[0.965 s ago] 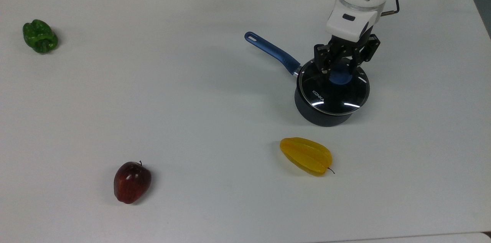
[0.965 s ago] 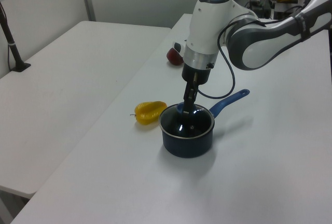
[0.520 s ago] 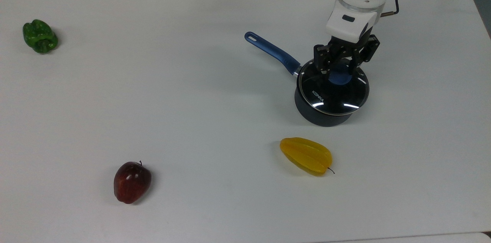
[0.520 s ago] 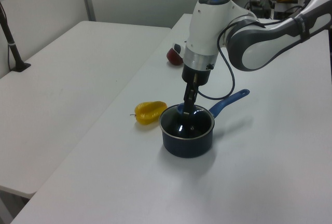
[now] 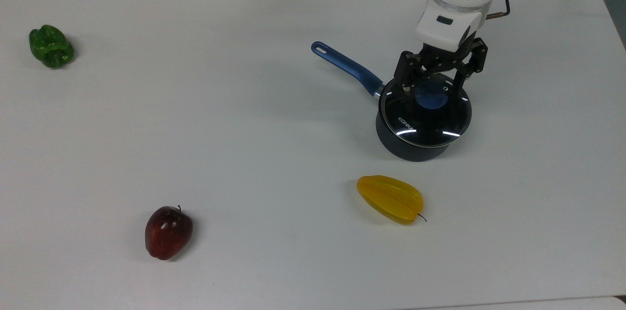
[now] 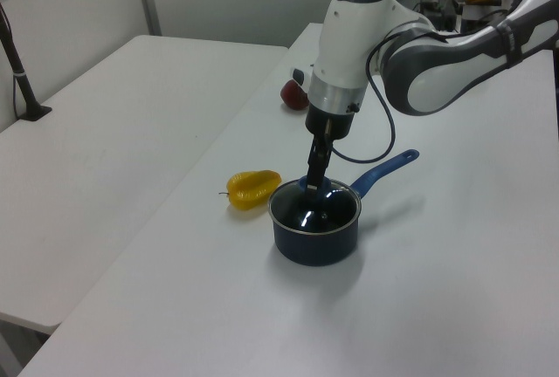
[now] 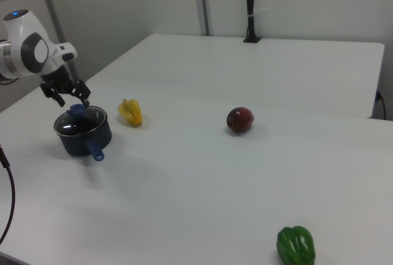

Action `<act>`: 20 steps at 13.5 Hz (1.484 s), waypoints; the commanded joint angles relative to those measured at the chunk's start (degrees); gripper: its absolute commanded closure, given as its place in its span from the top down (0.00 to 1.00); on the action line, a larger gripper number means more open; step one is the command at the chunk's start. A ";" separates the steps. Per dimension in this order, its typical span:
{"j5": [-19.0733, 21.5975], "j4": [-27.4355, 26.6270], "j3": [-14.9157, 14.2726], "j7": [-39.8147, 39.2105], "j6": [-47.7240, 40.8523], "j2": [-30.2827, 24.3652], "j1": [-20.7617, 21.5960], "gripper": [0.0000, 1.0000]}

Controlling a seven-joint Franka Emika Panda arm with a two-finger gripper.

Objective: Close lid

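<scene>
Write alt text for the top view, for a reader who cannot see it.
A white robot arm's open gripper hangs just above the blue knob of a glass lid sitting on a dark saucepan with a blue handle. On the white table around it lie a yellow starfruit, a red apple and a green pepper.

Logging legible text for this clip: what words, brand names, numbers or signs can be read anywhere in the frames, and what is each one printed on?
"KONKA": white letters on the glass of the lid, near its rim on the top view's left; the lid sits on the saucepan.
Nothing else can be read: the arm, the table and the fruit carry no legible marks, and in the left view and the right view the lid's print cannot be made out.
</scene>
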 commanded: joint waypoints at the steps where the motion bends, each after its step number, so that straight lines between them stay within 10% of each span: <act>1: -0.70 -0.92 -1.30 0.52 -3.16 -5.05 -1.25 1.00; 15: -0.26 -12.87 2.28 -10.01 -27.69 -29.04 -29.36 1.00; 20: 0.17 -12.09 5.03 -13.54 -31.56 -29.41 -35.18 1.00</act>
